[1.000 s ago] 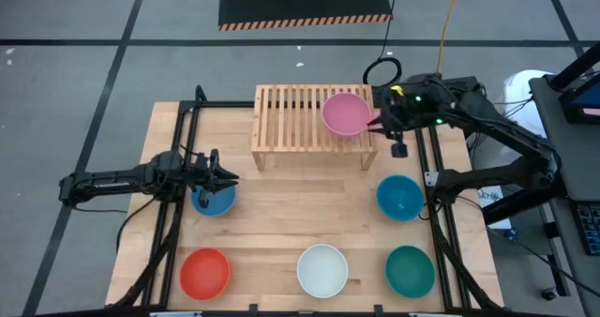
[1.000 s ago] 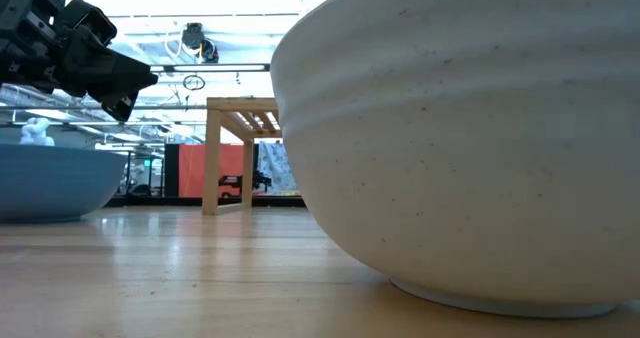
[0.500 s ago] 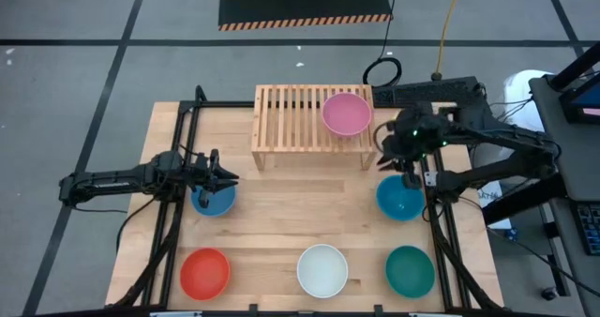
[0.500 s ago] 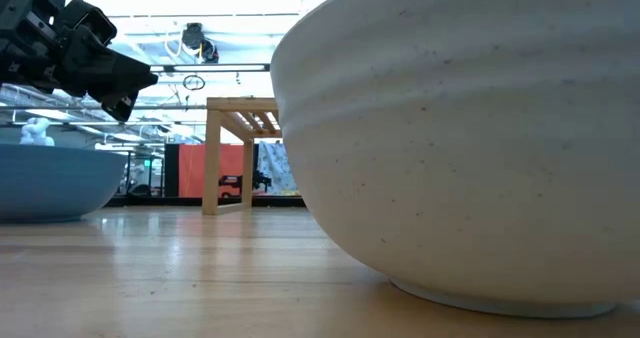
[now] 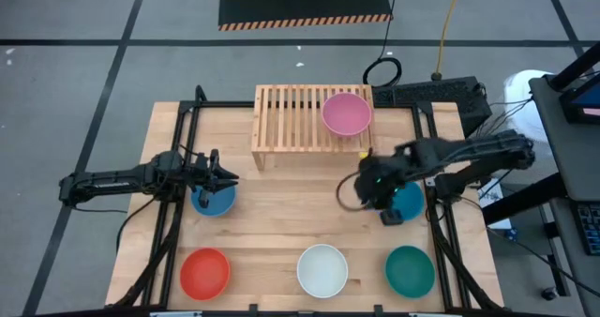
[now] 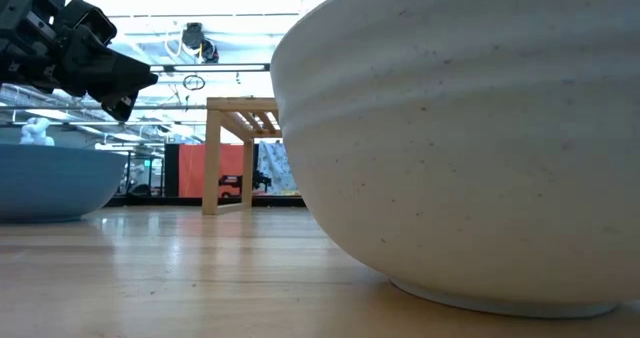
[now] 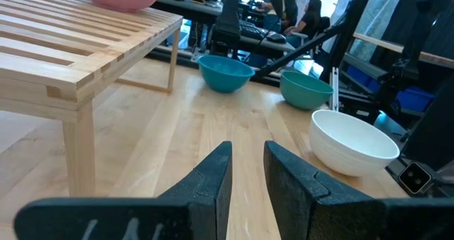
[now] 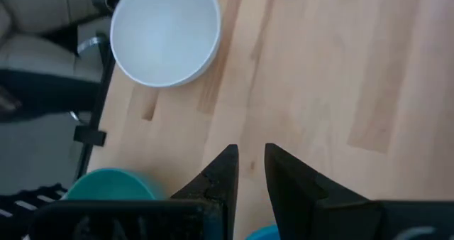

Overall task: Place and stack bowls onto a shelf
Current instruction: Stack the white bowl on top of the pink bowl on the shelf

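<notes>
The shelf (image 5: pixel 300 120) stands at the table's far middle. A pink bowl (image 5: pixel 346 113) rests on the right end of its slats. My right gripper (image 5: pixel 363 188) hangs over bare table just left of a blue bowl (image 5: pixel 410 202), tipped downward, slightly open and empty (image 8: pixel 248 165). My left gripper (image 5: pixel 225 178) points level above the far rim of the other blue bowl (image 5: pixel 214 201), slightly open with nothing between its fingers (image 7: pixel 247 176). Red (image 5: pixel 205 272), white (image 5: pixel 322 270) and teal green (image 5: pixel 410 270) bowls sit along the near edge.
Black frame rails (image 5: pixel 178 214) run along both sides of the table. Bare wood lies between the shelf and the near row of bowls. In the low view the white bowl (image 6: pixel 470 138) fills the foreground. People and equipment show beyond the table in the left wrist view.
My right gripper has drawn away from the pink bowl at the shelf's right end. It has swung toward the near edge and to the left, sunk and tipped downward. The pink bowl stays on the shelf.
</notes>
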Robot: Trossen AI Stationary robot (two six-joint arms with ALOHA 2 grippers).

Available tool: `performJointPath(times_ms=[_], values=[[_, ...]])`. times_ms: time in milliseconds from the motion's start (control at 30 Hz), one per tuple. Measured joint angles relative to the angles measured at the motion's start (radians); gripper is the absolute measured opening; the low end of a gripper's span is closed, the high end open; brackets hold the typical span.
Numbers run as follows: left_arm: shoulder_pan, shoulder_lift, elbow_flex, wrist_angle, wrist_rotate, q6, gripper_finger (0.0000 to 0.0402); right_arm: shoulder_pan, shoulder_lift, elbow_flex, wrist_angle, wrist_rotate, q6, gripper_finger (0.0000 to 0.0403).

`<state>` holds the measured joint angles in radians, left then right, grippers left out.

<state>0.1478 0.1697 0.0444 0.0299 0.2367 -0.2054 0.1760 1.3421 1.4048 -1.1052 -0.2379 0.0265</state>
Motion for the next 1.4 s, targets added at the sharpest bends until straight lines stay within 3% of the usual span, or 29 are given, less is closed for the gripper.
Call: performJointPath(times_ms=[300, 600, 833, 1400], values=[[0.000, 0.000, 0.000, 0.005, 0.080, -0.014, 0.0088, 0.064, 0.149, 0.000, 0.090, 0.001, 0.013, 0.0079], [0.000, 0.000, 0.000, 0.007, 0.088, -0.008, 0.0088, 0.089, 0.259, 0.000, 0.215, -0.004, 0.023, 0.0115], [0.000, 0.000, 0.000, 0.028, 0.088, -0.009, 0.0088, 0.088, 0.336, 0.000, 0.235, -0.107, 0.045, 0.0111], [0.000, 0.000, 0.000, 0.036, 0.179, -0.061, 0.0088, 0.103, 0.456, -0.001, 0.502, -0.156, 0.146, 0.0102]])
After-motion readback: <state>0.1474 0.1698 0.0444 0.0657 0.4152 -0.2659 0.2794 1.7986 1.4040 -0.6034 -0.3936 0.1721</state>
